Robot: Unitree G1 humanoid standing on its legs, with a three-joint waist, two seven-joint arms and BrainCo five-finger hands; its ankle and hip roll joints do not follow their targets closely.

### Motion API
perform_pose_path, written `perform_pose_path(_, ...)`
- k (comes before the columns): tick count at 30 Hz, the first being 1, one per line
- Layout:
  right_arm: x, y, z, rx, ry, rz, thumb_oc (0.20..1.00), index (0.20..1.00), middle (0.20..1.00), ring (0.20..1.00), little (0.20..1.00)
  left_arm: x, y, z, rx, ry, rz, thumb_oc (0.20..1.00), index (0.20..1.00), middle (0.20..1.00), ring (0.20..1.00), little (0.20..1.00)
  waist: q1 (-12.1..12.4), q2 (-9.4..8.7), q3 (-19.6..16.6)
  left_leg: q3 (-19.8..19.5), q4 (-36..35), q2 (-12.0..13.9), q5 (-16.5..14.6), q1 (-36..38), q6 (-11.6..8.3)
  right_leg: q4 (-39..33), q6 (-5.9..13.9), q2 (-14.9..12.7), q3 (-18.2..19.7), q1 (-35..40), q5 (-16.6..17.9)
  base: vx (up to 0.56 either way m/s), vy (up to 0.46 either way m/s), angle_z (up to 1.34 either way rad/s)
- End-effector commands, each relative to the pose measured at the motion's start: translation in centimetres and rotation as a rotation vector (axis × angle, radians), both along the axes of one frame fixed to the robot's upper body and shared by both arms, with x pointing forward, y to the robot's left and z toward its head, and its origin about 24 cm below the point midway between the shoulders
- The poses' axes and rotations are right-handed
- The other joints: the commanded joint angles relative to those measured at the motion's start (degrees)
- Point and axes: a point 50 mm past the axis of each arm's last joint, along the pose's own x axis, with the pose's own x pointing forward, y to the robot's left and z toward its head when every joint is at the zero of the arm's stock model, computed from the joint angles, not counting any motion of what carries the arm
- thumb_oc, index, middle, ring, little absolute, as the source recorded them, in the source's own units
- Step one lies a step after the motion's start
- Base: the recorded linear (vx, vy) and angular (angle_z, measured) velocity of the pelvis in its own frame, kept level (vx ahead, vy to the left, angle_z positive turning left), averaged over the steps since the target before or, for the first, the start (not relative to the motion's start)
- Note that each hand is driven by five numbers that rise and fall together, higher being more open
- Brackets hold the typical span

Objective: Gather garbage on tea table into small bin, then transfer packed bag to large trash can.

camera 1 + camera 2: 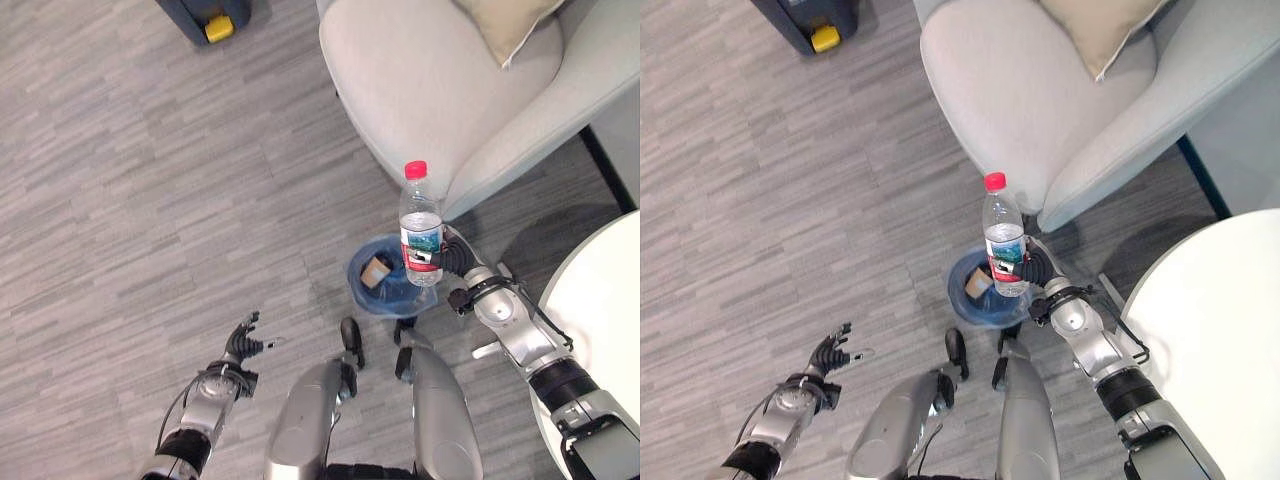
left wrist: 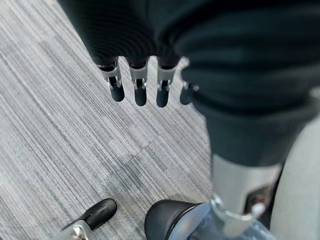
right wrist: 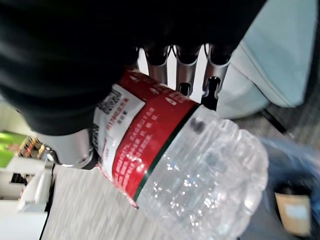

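In the left eye view, we are gripping a clear water bottle (image 1: 421, 228) with our right hand (image 1: 447, 256), fingers curled round its labelled middle. The bottle is standing upright, red cap at twelve o'clock, and is hanging over the small bin (image 1: 388, 278), which is lined with a blue bag and standing on the floor at the foot of the grey armchair (image 1: 450, 90). A brown paper cup (image 1: 376, 270) is already lying inside the bin. The white counter (image 1: 600, 320) is curving in at four o'clock. Our left hand (image 1: 243, 343) is hovering at seven o'clock, well apart from the bin, fingers spread and holding nothing.

In the right eye view, we are seeing the same layout, with the bottle's base sitting just above the bin's rim on its three o'clock side.

In the left wrist view, our left fingers (image 2: 140, 90) are hanging straight and relaxed over bare floor.

In the right wrist view, our right fingers (image 3: 186, 70) are wrapping behind the bottle's red label, and the bin is showing past the bottle's base.

We judge we are working through the disposal step. The next move calls for centring the bottle over the bin's mouth, lowering or tipping it, then loosening the fingers so it drops inside rather than catching the rim.
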Motion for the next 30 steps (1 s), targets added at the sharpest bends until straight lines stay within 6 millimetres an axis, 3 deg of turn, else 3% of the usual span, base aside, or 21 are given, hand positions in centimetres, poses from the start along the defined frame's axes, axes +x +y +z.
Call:
perform_pose_path(1, -0.1, 1.4, 1.2, 0.023, -0.108, 0.012, 0.200, 0.200, 0.200, 0.200, 0.200, -1.0, 1.1, -0.2, -0.010, -0.013, 0.089, 1.000, 1.000, 1.000, 1.000, 1.000, -0.25, -0.70, -2.69, -4.01, 6.17, 5.38, -0.23, -8.35, -5.33, 8.80, 6.29, -5.39, 0.62, -1.69, -10.19, -0.17, -0.014, 0.07)
perform_pose_path(8, 1.8, 2.3, 2.1, -0.024, -0.154, -0.044, 0.200, 0.200, 0.200, 0.200, 0.200, 2.0, 1.0, 2.8, -0.034, -0.151, 0.130, 1.000, 1.000, 1.000, 1.000, 1.000, 0.21, -0.34, -1.49, -6.22, 18.16, 5.52, -1.65, -26.36, -4.74, 22.29, 4.78, -7.04, 1.63, -18.82, -13.52, -0.10, -0.020, 0.11)
perform_pose_path(9, 2.6, 2.1, 2.2, -0.054, -0.157, -0.076, 0.200, 0.200, 0.200, 0.200, 0.200, 2.7, 0.9, 3.6, -0.039, -0.186, 0.135, 1.000, 1.000, 1.000, 1.000, 1.000, 0.58, -0.06, -1.47, -7.07, 21.35, 5.18, -1.92, -31.64, -4.63, 25.92, 4.34, -7.65, 1.87, -23.91, -14.43, -0.07, -0.036, 0.20)
perform_pose_path(12, 3.4, 2.2, 2.7, -0.072, -0.162, -0.099, 0.200, 0.200, 0.200, 0.200, 0.200, 3.5, 0.9, 4.3, -0.047, -0.214, 0.145, 1.000, 1.000, 1.000, 1.000, 1.000, 1.03, 0.23, -1.48, -7.98, 24.03, 4.54, -2.07, -36.22, -4.62, 29.37, 3.57, -8.50, 2.64, -28.42, -15.36, -0.05, -0.052, 0.41)
perform_pose_path(13, 4.4, 1.5, 3.5, -0.104, -0.167, -0.152, 0.200, 0.200, 0.200, 0.200, 0.200, 4.5, 0.5, 5.6, -0.056, -0.260, 0.126, 1.000, 1.000, 1.000, 1.000, 1.000, 1.68, 0.58, -1.50, -9.16, 27.40, 3.39, -2.08, -41.87, -4.55, 33.54, 2.52, -9.80, 3.48, -33.70, -16.65, -0.04, -0.084, 0.32)
perform_pose_path(17, 5.1, 1.2, 4.1, -0.106, -0.168, -0.188, 0.200, 0.200, 0.200, 0.200, 0.200, 4.9, 0.1, 6.2, -0.052, -0.280, 0.098, 1.000, 1.000, 1.000, 1.000, 1.000, 2.54, 0.78, -1.52, -9.83, 28.91, 2.38, -1.92, -45.23, -4.32, 36.04, 1.91, -10.68, 4.12, -37.18, -17.39, -0.02, -0.035, 0.32)
perform_pose_path(18, 5.5, 1.0, 4.5, -0.121, -0.173, -0.206, 0.746, 0.746, 0.746, 0.746, 0.746, 4.8, -0.1, 6.0, -0.044, -0.270, 0.080, 1.000, 1.000, 1.000, 1.000, 1.000, 3.12, 0.89, -1.92, -10.09, 29.22, 1.74, -1.68, -46.58, -4.21, 36.84, 1.63, -10.96, 4.24, -38.45, -17.53, -0.01, -0.035, 0.29)
perform_pose_path(19, 5.6, 0.8, 5.1, -0.132, -0.198, -0.216, 1.000, 1.000, 1.000, 1.000, 1.000, 4.4, -0.5, 5.4, -0.035, -0.242, 0.052, 1.000, 1.000, 1.000, 1.000, 1.000, 3.74, 0.70, -2.91, -10.45, 28.45, 1.32, -1.24, -47.46, -4.09, 36.83, 1.59, -11.37, 4.08, -39.28, -17.40, -0.02, -0.029, 0.14)
perform_pose_path(24, 4.4, 0.4, 5.0, -0.174, -0.247, -0.179, 1.000, 1.000, 1.000, 1.000, 1.000, 3.7, -0.6, 4.5, -0.023, -0.207, 0.041, 1.000, 1.000, 1.000, 1.000, 1.000, 3.33, -0.55, -4.52, -11.32, 24.14, 1.62, -0.13, -45.56, -4.45, 32.94, 2.43, -10.53, 2.89, -36.92, -16.24, -0.03, -0.032, 0.09)
perform_pose_path(27, 3.5, 0.6, 5.1, -0.340, -0.308, -0.101, 1.000, 1.000, 1.000, 1.000, 1.000, 3.4, -0.4, 4.3, -0.007, -0.204, 0.043, 1.000, 1.000, 1.000, 1.000, 1.000, 2.76, -1.54, -5.59, -11.66, 20.86, 2.43, 0.46, -43.50, -5.16, 29.85, 3.21, -9.76, 1.74, -34.68, -15.49, -0.05, -0.060, 0.01)
perform_pose_path(30, 3.3, 0.5, 3.8, -0.549, -0.286, -0.041, 1.000, 1.000, 1.000, 1.000, 1.000, 3.1, 0.0, 4.0, 0.012, -0.195, 0.042, 1.000, 1.000, 1.000, 1.000, 1.000, 2.65, -1.99, -6.19, -11.74, 18.91, 3.21, 0.68, -41.63, -5.64, 27.45, 3.88, -9.13, 0.83, -32.61, -14.95, -0.04, -0.055, -0.08)
